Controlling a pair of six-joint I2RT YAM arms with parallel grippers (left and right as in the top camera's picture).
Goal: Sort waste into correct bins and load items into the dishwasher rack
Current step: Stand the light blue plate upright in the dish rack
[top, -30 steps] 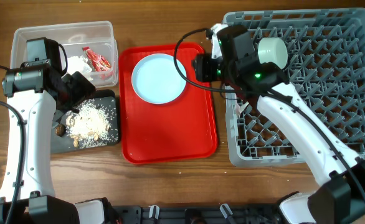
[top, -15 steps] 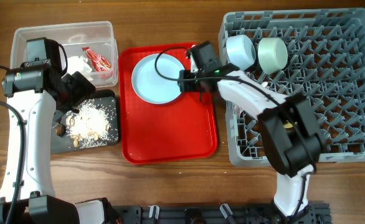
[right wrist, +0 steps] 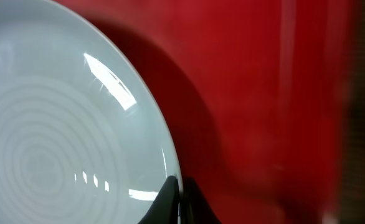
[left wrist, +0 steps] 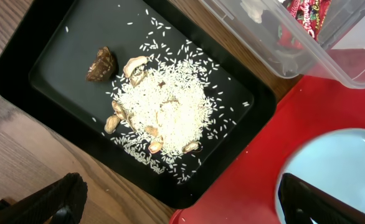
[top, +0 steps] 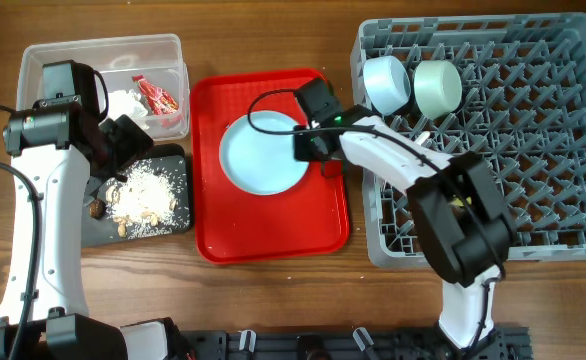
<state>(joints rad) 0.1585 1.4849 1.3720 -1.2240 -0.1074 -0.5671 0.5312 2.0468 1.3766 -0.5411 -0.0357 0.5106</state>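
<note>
My right gripper (top: pixel 309 146) is shut on the right rim of the pale blue plate (top: pixel 258 155), which lies near the middle of the red tray. In the right wrist view the fingertips (right wrist: pixel 170 196) pinch the plate's (right wrist: pixel 58 124) edge. My left gripper (top: pixel 123 150) hangs open over the black tray (top: pixel 169 223), holding nothing. Rice and food scraps (left wrist: pixel 164 118) lie in the black tray (left wrist: pixel 58 68). A red wrapper (top: pixel 158 95) and a white tissue (top: pixel 128 105) sit in the clear tub (top: pixel 103 48). The grey rack (top: pixel 533 150) holds a blue bowl (top: pixel 385 82) and a green bowl (top: pixel 438 85).
The red tray (top: pixel 273 225) lies between the bins and the rack, its right edge close against the rack. My right arm reaches from the front right across the rack's left side. Bare wooden table lies at the front.
My right gripper has shut on the plate's rim, and the plate has slid from the tray's upper left toward its middle. The left arm has not moved.
</note>
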